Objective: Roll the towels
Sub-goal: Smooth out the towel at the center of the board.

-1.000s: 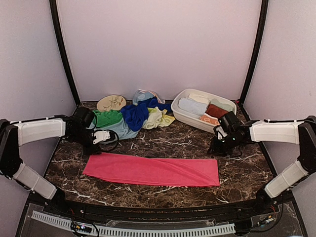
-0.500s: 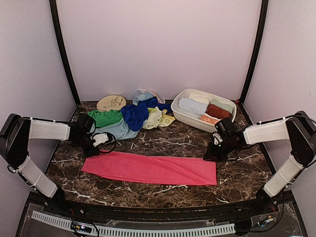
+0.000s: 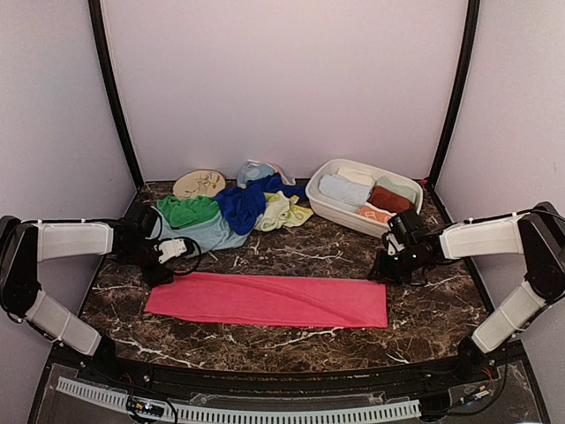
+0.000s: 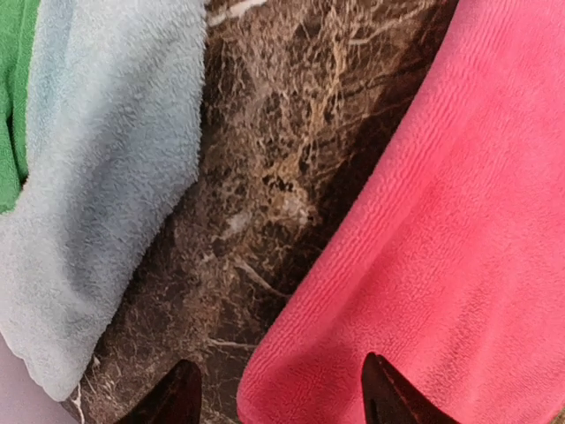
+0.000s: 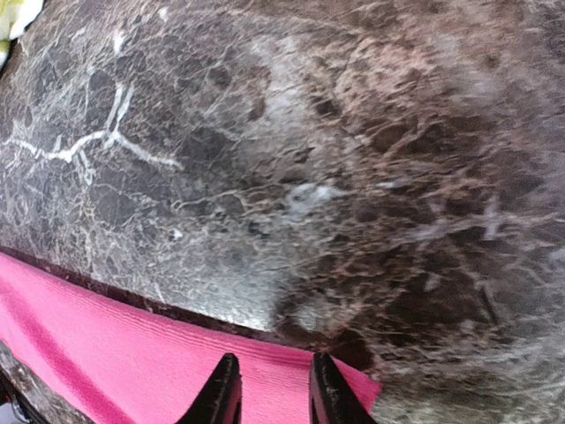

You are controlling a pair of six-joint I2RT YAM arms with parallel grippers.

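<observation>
A pink-red towel (image 3: 265, 300) lies flat as a long folded strip across the middle of the table. My left gripper (image 3: 168, 259) (image 4: 282, 399) hovers open at its far left corner. One fingertip (image 4: 181, 396) is over bare marble and the other is over the pink-red towel (image 4: 441, 221). My right gripper (image 3: 387, 268) (image 5: 275, 393) sits over the strip's far right corner, jaws a narrow gap apart, with the pink-red towel (image 5: 132, 353) lying flat beneath them. More towels are heaped at the back left: green (image 3: 190, 210), pale blue (image 3: 212, 232) and royal blue (image 3: 243, 203).
A lime-yellow towel (image 3: 284, 212) lies beside the heap. A white oval basin (image 3: 325, 210) at the back right holds several rolled towels. A round tan disc (image 3: 199, 184) lies at the back left. The pale blue towel (image 4: 106, 177) is close to my left fingers.
The pink-red strip has slid slightly left. My left jaws have spread wider. My right gripper dipped to the corner, then lifted back a little.
</observation>
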